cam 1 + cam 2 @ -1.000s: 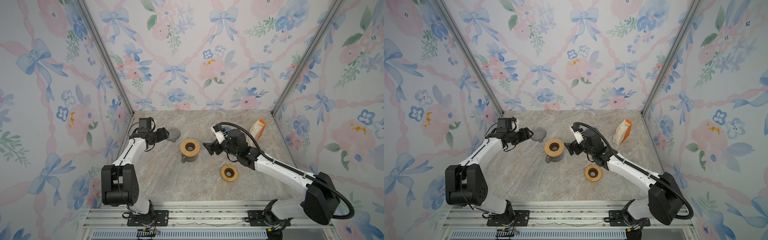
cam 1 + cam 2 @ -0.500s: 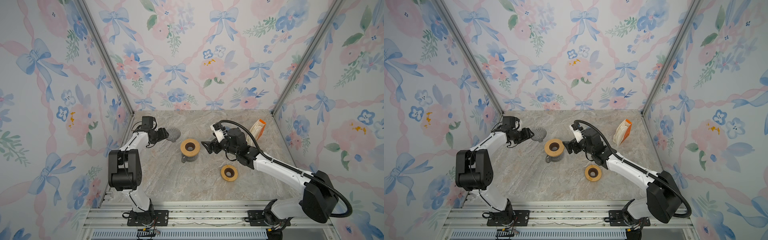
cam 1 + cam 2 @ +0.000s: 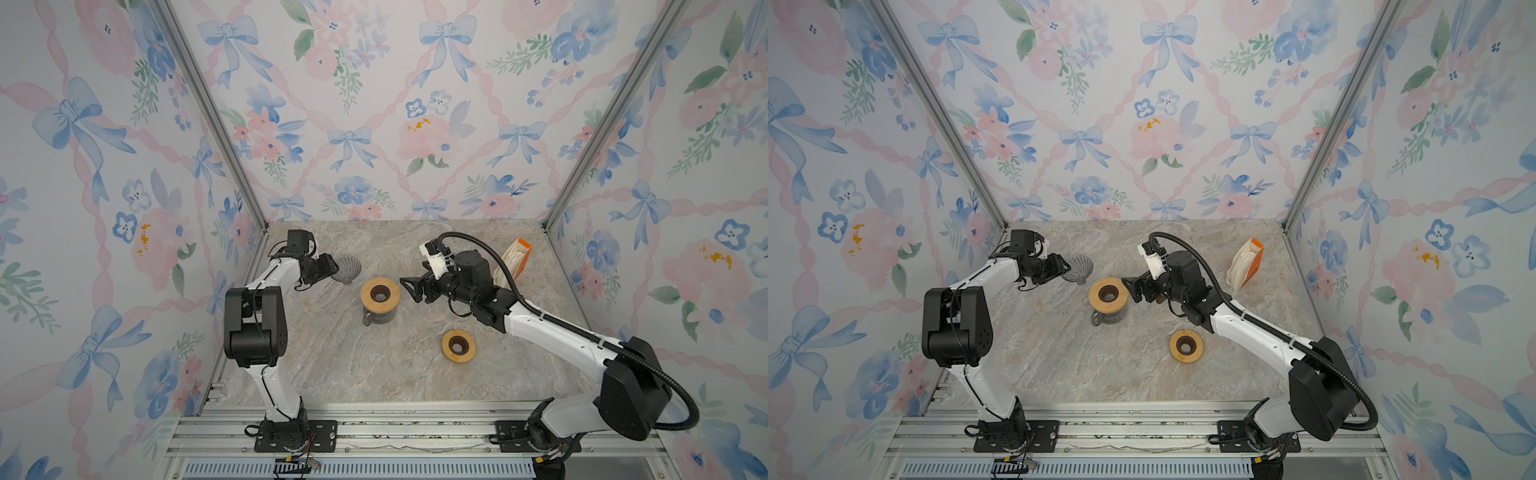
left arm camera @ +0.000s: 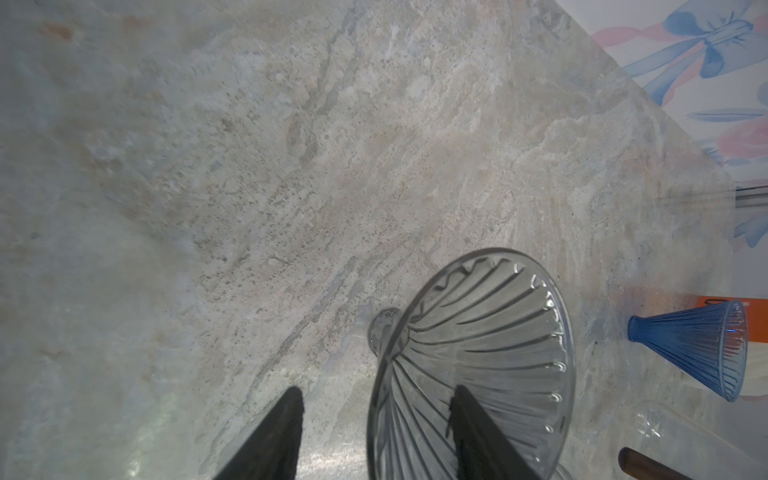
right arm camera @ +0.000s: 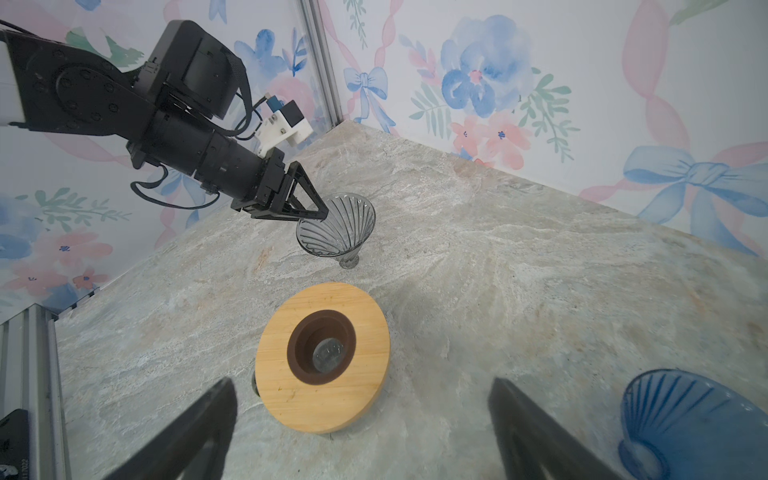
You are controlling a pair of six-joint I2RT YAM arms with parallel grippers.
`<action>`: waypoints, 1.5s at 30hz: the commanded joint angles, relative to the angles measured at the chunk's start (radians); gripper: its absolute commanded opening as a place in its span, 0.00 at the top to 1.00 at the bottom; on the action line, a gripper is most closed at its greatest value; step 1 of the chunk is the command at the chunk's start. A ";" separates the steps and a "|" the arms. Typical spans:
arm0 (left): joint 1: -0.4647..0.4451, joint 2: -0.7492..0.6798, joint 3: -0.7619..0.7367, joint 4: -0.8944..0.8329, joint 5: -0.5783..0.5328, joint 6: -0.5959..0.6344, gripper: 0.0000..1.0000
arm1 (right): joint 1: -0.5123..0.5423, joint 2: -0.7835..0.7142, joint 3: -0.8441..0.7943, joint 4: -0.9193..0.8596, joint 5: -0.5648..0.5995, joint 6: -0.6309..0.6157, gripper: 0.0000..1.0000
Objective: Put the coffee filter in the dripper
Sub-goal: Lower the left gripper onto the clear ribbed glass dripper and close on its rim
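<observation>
Left wrist view: released left claw point(image 4: 374, 390) straddles rim of clear ribbed glass dripper point(image 4: 490, 332). White paper filters point(image 3: 510, 268) lie nearer the released right claw point(image 3: 409, 289).

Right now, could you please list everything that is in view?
Clear dripper: one, smoky, back left, tilted.
Blue dripper: one, blue, upright, wrist views only.
Carafe: one, clear glass, table centre.
Carafe ring: one, tan wood, atop carafe.
Loose ring: one, tan wood, flat, front right.
Filter box: one, orange, white filters inside, back right.
Table: one, grey marble.
Left gripper: one, black, astride clear dripper's rim.
Right gripper: one, black, open, beside carafe.
</observation>
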 commanded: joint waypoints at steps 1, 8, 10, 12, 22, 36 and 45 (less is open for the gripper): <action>0.010 0.033 0.031 -0.012 0.030 0.022 0.44 | -0.005 0.014 0.034 0.006 -0.023 0.016 0.04; 0.009 0.057 0.052 -0.012 0.040 0.030 0.51 | 0.003 0.029 0.052 -0.016 -0.022 0.016 0.04; 0.009 0.065 0.056 -0.011 0.044 0.030 0.53 | 0.008 0.034 0.061 -0.021 -0.017 0.013 0.04; 0.010 0.076 0.062 -0.012 0.051 0.028 0.56 | 0.013 0.037 0.066 -0.023 -0.015 0.011 0.04; 0.009 0.094 0.062 -0.011 0.054 0.033 0.68 | 0.023 0.025 0.051 -0.023 -0.001 0.011 0.04; 0.006 0.076 0.052 -0.011 0.051 0.024 0.78 | 0.020 0.012 0.040 -0.013 -0.002 -0.005 0.04; 0.004 0.071 0.050 -0.011 0.059 0.032 0.84 | 0.021 0.002 0.032 -0.022 0.001 -0.006 0.04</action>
